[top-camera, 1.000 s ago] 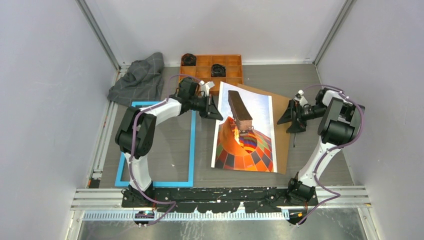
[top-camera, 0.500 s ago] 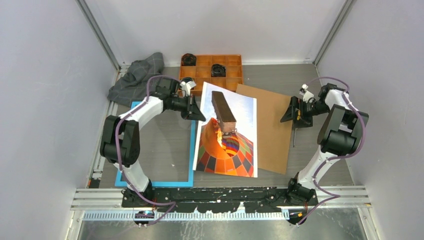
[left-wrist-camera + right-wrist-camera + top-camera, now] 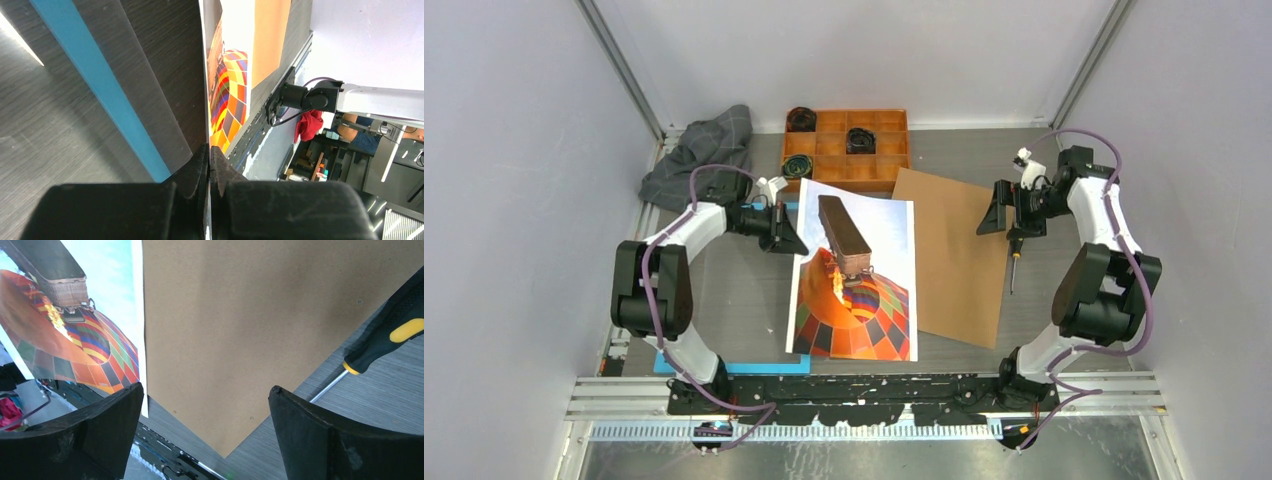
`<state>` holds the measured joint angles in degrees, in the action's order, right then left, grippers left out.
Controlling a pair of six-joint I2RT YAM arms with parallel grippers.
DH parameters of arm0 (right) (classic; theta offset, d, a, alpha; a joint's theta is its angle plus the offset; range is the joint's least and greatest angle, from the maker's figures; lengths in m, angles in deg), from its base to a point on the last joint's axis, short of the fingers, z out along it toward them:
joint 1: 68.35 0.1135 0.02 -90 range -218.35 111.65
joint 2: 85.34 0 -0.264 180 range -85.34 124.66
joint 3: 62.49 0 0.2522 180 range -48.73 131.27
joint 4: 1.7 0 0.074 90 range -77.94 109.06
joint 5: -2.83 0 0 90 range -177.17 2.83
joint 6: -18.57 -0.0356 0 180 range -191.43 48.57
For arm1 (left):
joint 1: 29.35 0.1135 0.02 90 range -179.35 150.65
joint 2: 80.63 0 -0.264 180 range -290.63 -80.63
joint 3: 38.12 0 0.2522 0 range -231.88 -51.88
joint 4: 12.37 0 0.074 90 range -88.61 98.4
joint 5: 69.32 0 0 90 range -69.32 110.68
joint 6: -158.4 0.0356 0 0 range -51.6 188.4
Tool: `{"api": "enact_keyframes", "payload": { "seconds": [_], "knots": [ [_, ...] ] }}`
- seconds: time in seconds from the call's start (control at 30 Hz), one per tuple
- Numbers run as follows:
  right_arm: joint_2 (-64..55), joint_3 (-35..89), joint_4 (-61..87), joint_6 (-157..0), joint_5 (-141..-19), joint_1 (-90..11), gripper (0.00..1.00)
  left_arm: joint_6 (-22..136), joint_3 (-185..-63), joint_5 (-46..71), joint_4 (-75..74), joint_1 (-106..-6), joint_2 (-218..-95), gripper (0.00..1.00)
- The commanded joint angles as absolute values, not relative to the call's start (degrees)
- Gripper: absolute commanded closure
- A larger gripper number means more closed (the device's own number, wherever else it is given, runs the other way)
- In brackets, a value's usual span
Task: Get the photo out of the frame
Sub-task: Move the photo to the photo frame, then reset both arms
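The photo (image 3: 854,270), an orange checkered hot-air balloon print, lies in the middle of the table. Its left part lies over the right side of the blue frame (image 3: 744,368), which is mostly hidden. My left gripper (image 3: 790,241) is shut on the photo's left edge. In the left wrist view the photo (image 3: 225,75) runs edge-on out of the closed jaws of that gripper (image 3: 209,150), beside the frame's blue border (image 3: 100,95). My right gripper (image 3: 996,215) is open and empty above the brown backing board (image 3: 954,255). In the right wrist view it (image 3: 207,405) hangs over the board (image 3: 260,315).
A black-and-yellow screwdriver (image 3: 1014,265) lies at the board's right edge and shows in the right wrist view (image 3: 395,335). An orange compartment tray (image 3: 879,175) with black rolls stands at the back. A grey cloth (image 3: 699,155) lies at the back left.
My left gripper has pulled the photo leftward off the backing board and partly over the frame. The right gripper has drifted a little toward the back and stays open.
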<state>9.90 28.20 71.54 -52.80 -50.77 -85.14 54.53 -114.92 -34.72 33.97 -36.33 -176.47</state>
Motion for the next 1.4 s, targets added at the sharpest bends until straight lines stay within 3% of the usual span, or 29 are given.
{"api": "enact_keyframes", "payload": {
  "seconds": [0.0,0.27,0.43,0.87,0.93,1.0,1.37],
  "knots": [
    [4.03,29.08,72.18,-54.53,-50.99,-83.95,0.00,57.83,-113.93,-36.15,34.82,-34.45,-177.13,0.96],
    [1.82,27.03,69.01,-56.80,-52.59,-83.06,0.00,59.06,-113.87,-34.94,36.45,-31.91,-176.57,0.93],
    [0.92,25.93,67.37,-57.56,-52.21,-83.04,0.00,60.63,-114.13,-33.73,39.18,-31.86,-175.86,0.66],
    [-4.35,24.20,66.90,-56.97,-51.40,-83.05,0.00,63.39,-115.64,-21.25,43.06,-26.34,-171.24,0.26],
    [-5.52,24.37,67.29,-56.92,-51.48,-83.07,0.00,64.28,-117.00,-19.81,44.00,-25.62,-170.15,0.17],
    [-6.90,24.84,68.29,-56.63,-51.34,-83.05,0.00,65.45,-117.94,-18.95,45.11,-24.91,-167.98,0.01],
    [-25.45,26.25,72.69,-55.87,-43.89,-83.10,0.00,77.95,-115.95,-16.32,51.60,-23.56,-141.11,0.00]
  ]
}}
